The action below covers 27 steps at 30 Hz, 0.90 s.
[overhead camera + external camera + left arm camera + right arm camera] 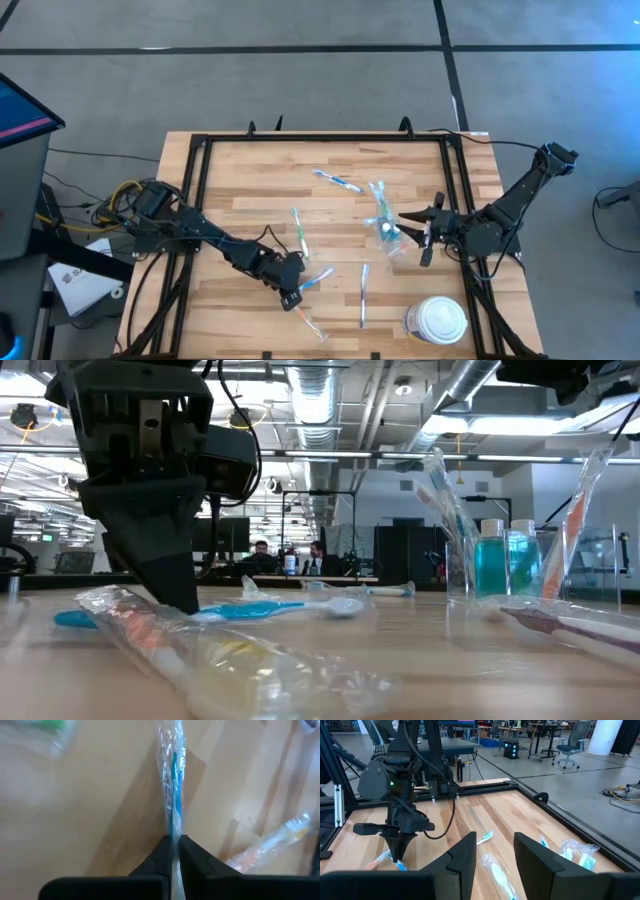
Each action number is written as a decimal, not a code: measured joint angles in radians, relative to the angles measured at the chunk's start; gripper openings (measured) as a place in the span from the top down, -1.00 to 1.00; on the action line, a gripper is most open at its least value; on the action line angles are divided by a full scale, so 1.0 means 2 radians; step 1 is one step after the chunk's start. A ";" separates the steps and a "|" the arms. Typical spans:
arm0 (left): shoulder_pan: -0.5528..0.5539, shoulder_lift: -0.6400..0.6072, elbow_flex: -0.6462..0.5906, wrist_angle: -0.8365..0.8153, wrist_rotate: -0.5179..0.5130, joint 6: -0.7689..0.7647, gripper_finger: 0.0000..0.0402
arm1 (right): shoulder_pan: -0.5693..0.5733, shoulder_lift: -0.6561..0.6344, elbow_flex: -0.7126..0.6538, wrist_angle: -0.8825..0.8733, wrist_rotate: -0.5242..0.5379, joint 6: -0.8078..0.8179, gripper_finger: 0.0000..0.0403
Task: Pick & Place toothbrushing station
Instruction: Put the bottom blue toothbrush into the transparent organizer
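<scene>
A blue toothbrush (318, 280) in a clear wrapper lies flat on the wooden table near its front. My left gripper (292, 292) is shut on it, slanting down. The clear cup (386, 230) with teal tubes (500, 560) and wrapped toothbrushes stands right of centre. My right gripper (492, 855) hangs open in the air just right of the cup, with nothing between its fingers. Loose on the table lie a green toothbrush (298, 232), a blue one (338, 181), a white one (363, 295) and an orange-pink wrapped one (315, 325). My left gripper pinches the wrapped blue toothbrush (173, 837) between its two fingers, near one end of it. The fingers (178, 585) come from above, slanting down. The long part of the brush (174, 780) runs on ahead of them. It lies flat on the table.
A large white round lidded container (440, 320) stands at the front right. A black frame (200, 150) rims the table. The orange-pink wrapped brush (270, 845) lies close beside my left gripper. People sit in the room far behind the table.
</scene>
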 joint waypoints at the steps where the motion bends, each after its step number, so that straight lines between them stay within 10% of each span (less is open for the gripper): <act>1: 0.000 -0.003 -0.001 -0.003 -0.009 0.005 0.97 | 0.000 0.000 0.000 0.000 0.000 0.000 0.39; 27: 0.008 -0.161 0.000 0.009 -0.279 0.205 0.99 | 0.000 0.000 0.000 0.013 0.000 0.001 0.39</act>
